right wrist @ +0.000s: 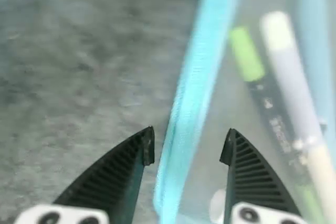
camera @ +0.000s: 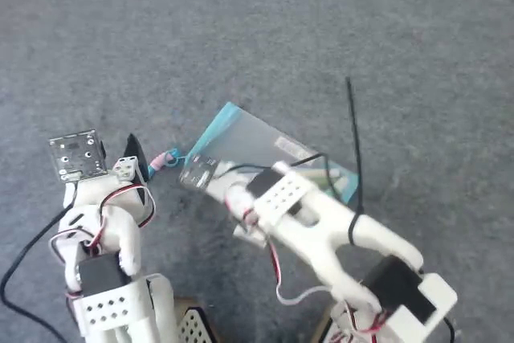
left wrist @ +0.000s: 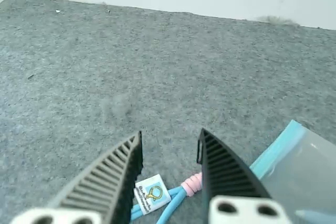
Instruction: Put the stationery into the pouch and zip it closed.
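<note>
While the pouch [camera: 257, 138] lies flat on the grey mat [camera: 401, 54], partly under the right arm, we see pens [right wrist: 286, 93] inside it. Our right gripper [right wrist: 189, 131] stands partly open astride the teal zipper edge [right wrist: 199, 61] — gripping nothing. Our left gripper [left wrist: 170, 135] is likewise spread and empty above the blue pull cord [left wrist: 173, 200], its pink bead [left wrist: 192, 183] and tag [left wrist: 152, 193] just beside the pouch's corner.

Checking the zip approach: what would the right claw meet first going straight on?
Probably the turquoise zipper edge of the clear plastic pouch, lying between the fingers of the open right claw; depth unclear.
</note>
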Controlling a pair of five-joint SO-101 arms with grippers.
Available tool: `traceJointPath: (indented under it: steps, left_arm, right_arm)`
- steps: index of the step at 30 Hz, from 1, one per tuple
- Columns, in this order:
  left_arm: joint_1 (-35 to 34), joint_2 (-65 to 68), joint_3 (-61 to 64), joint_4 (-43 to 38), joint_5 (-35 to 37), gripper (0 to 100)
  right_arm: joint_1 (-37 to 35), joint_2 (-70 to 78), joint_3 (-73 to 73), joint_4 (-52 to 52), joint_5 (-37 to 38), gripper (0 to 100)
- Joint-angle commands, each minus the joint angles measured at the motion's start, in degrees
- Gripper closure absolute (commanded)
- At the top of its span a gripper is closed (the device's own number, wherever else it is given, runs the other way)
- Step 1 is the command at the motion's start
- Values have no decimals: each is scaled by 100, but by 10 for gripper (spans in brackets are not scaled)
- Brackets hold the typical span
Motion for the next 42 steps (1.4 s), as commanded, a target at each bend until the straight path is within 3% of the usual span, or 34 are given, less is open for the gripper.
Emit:
traceJointPath:
  steps: [1,6,12,18,22,26,31,38,42]
  left_arm:
    - [-26,-105,-303,-193,88,836]
    - [-26,-105,-303,-193,88,836]
    - [-26,-105,-303,-193,88,836]
    - [-26,-105,-303,-193,88,836]
    - [-26,-105,-303,-193,88,836]
    - [-18,-105,-303,-193,88,836]
    - [-18,-97,-295,-193,88,836]
    - [-44,-105,-215,-193,88,836]
    - [-70,-132,-224,-193,44,836]
  right_arm:
    - [743,189,-325,136,176,772]
    - [1455,251,-316,154,589,772]
    - [2932,259,-369,110,1512,772]
    - [4409,338,-1064,163,1811,772]
    - [4787,673,-1635,365,1793,772]
    - [4215,576,-2576,1464,1292,772]
    - [2466,136,-3675,2009,-835,772]
    - [804,382,-3789,954,-3657,772]
    - [268,866,-3780,286,-4554,772]
